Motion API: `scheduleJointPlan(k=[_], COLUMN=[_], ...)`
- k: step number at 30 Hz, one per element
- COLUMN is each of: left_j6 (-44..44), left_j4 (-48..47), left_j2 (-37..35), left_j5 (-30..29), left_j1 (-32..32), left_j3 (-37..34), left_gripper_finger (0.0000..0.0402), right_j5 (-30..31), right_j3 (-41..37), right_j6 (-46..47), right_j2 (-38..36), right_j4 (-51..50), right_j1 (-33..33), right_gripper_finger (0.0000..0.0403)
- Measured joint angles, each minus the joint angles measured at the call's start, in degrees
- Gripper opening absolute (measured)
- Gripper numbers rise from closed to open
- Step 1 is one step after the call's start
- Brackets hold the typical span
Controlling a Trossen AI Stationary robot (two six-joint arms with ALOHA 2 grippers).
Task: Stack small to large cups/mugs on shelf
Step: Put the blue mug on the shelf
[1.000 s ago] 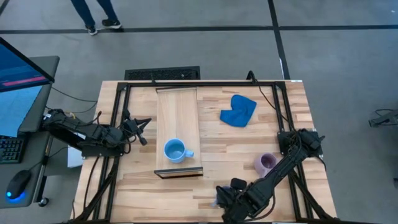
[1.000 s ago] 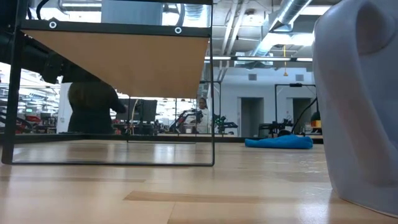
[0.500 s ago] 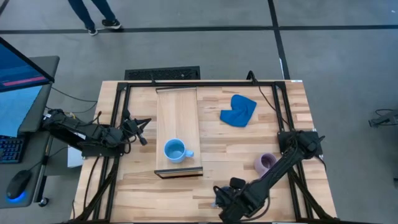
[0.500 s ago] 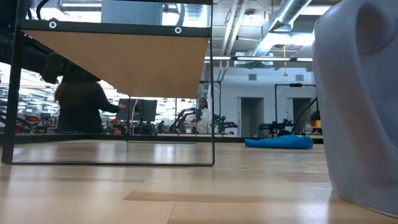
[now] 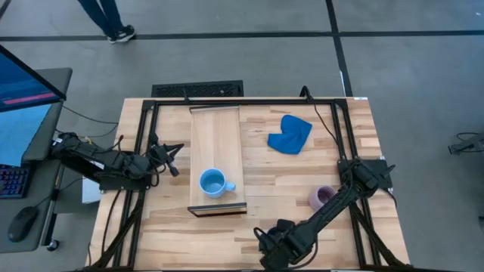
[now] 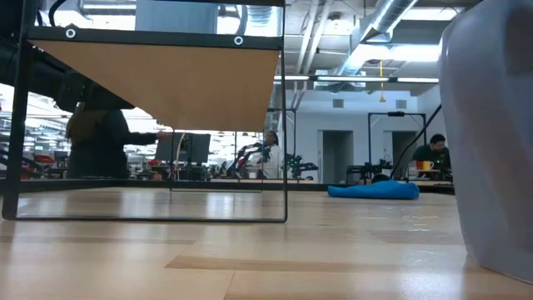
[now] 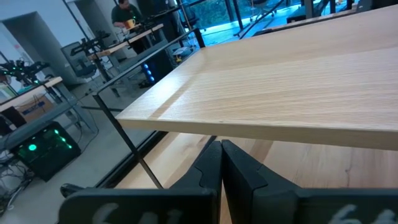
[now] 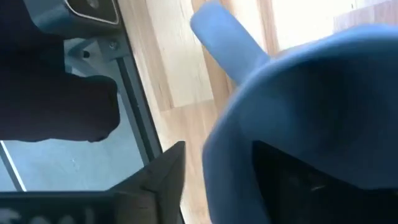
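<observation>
We see the shelf (image 5: pixel 216 159), a long pale board, raised on a thin black frame above the desk (image 5: pixel 280 181). The light sky blue mug (image 5: pixel 214 183) stands upright on the shelf, toward the end with the dark edge. The pale lilac mug (image 5: pixel 323 198) stands on the desk well to the right of the shelf, just beside our right arm. The bright blue cloth (image 5: pixel 290 134) lies on the desk to the right of the shelf's far half.

Our right hand (image 5: pixel 270 245) is low at the desk's front edge, past the shelf's dark end. In its wrist view the greyish slate blue mug (image 8: pixel 298 124) fills the space between the fingers, not yet gripped.

Our left hand (image 5: pixel 171 157) waits just left of the shelf, its fingers (image 7: pixel 208 171) pressed together.
</observation>
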Motion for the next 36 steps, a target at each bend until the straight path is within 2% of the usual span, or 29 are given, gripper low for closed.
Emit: scheduleJointPlan(k=[4, 8, 9, 17, 26, 31, 36], left_j6=[0.02, 0.02, 0.02, 0.02, 0.04, 0.04, 0.07], left_j4=[-0.02, 0.0, 0.0, -0.19, -0.28, -0.31, -0.33], left_j2=[0.0, 0.0, 0.0, 0.0, 0.0, 0.0, 0.02], left_j5=[-0.02, -0.04, -0.04, -0.08, -0.1, -0.02, 0.01], left_j1=[0.0, 0.0, 0.0, 0.0, 0.0, 0.0, 0.0], left_j3=[0.0, 0.0, 0.0, 0.0, 0.0, 0.0, 0.0], left_gripper_finger=[0.0, 0.0, 0.0, 0.0, 0.0, 0.0, 0.0], right_j5=[-0.04, 0.52, 0.52, 0.33, 6.87, 8.87, 10.36], right_j3=[0.0, 0.2, 0.12, 0.04, -0.13, -0.11, -0.11], right_j6=[-0.98, -2.6, -3.56, -11.93, -18.98, -18.97, -19.84], right_j2=[0.0, -0.28, -0.62, -0.22, 0.02, -0.01, -1.66], right_j4=[-2.48, -5.5, -6.29, -16.11, -22.33, -27.0, -27.55], right_j1=[-0.17, -0.99, -1.29, -4.41, -10.83, -14.54, -14.98], right_gripper_finger=[0.0131, 0.0036, 0.0025, 0.0026, 0.0026, 0.0026, 0.0026])
